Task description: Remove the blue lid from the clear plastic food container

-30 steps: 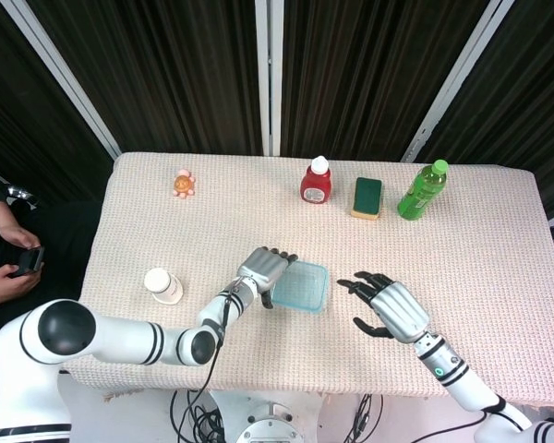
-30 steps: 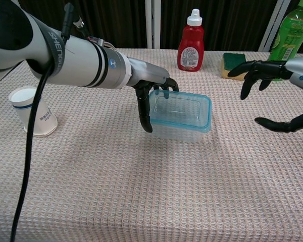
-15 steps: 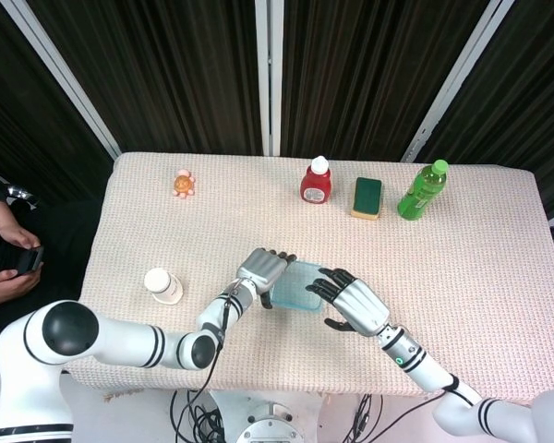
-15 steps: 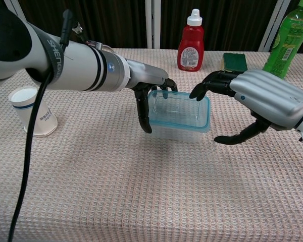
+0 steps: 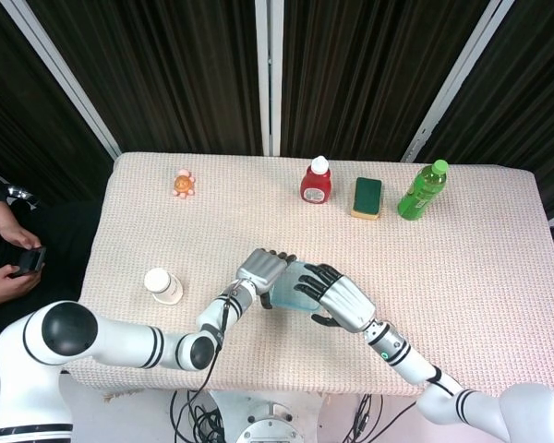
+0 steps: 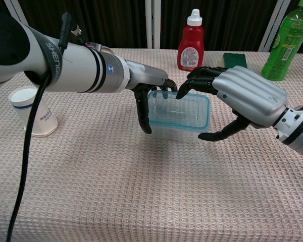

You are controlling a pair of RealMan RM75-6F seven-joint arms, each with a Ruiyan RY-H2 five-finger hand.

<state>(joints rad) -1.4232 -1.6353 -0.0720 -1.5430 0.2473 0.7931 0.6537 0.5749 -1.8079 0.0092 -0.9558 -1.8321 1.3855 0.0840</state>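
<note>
While bracing container (image 6: 179, 113), left robot hand (image 6: 150, 91) thumb-down.

Clear plastic food container (image 6: 178, 117) is sitting upright near the table's front-centre, low and rectangular with rounded corners. Blue lid (image 6: 204, 112) is still lying flat on its rim: translucent centre, blue border. In the head view, container (image 5: 294, 286) is showing partly covered.

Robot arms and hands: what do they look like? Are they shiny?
The arms are smooth white with black bands at the joints. The left arm has grey letters and a small blue dot, and a black cable hangs beside it. The left hand and right hand have silvery backs and black fingers.
</note>
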